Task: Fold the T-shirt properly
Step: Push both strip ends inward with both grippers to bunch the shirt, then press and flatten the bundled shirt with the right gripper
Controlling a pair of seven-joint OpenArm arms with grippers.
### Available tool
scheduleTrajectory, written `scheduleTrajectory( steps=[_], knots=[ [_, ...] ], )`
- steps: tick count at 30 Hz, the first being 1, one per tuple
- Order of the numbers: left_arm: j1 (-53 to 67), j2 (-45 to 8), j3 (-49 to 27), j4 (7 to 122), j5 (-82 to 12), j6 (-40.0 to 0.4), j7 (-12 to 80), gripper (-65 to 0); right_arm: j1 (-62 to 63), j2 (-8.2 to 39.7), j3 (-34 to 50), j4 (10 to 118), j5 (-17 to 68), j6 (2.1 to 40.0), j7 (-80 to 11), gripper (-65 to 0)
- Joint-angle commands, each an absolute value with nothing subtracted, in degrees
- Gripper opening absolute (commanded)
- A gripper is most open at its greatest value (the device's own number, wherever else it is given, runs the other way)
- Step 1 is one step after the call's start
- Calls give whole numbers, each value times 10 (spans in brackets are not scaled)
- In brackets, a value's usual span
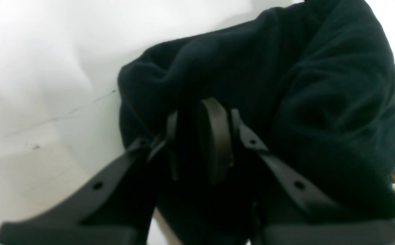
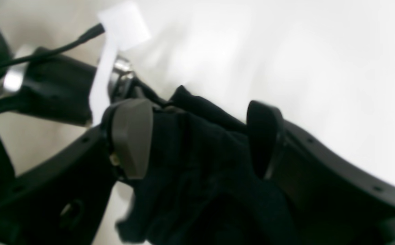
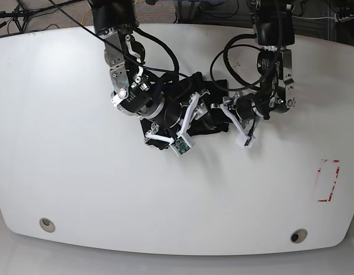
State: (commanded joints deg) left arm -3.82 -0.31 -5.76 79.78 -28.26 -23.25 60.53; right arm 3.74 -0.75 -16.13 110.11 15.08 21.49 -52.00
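Note:
The T-shirt (image 3: 214, 87) is a bunched black heap at the middle of the white table (image 3: 79, 143), between the two arms. In the left wrist view the cloth (image 1: 320, 85) rises in thick folds behind my left gripper (image 1: 194, 143), whose pads are pressed close together on a fold of it. In the right wrist view my right gripper (image 2: 197, 136) is open over the black cloth (image 2: 197, 177), its pads wide apart. In the base view the left gripper (image 3: 223, 114) and the right gripper (image 3: 197, 117) are a short distance apart over the heap. Lettering and chest mark are hidden.
The other arm's wrist (image 2: 54, 92) with its cable is just beyond the right gripper. Black cables (image 3: 165, 57) loop above the heap. A red rectangle mark (image 3: 327, 180) lies at the table's right. Two holes (image 3: 46, 224) (image 3: 298, 235) sit near the front edge.

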Motion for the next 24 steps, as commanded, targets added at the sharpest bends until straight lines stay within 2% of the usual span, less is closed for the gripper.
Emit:
scheduleTrajectory(
  steps=[3,7,10,14,19,24],
  knots=[
    [-39,0,-72,824,-283,-240,605,-533,37,-7,-154,1117,151,218,-520,-235],
    [-41,0,-81,858,-283,-240,605,-414,30,8,-121,1140,151,239,-520,-235],
    [-41,0,-89,895,-283,-240,605,-314,26,10,-87,1147,151,273,-520,-235],
    [-41,0,-131,946,-287,-245,605,-237,25,10,-58,1145,151,305,-520,-235],
    [-41,-7,-178,971,-364,-297,606,-222,24,11,-52,1142,146,310,-520,-235],
    [-37,-58,-229,996,-449,-324,608,-222,22,11,-52,1132,150,311,-520,-235]
  ],
)
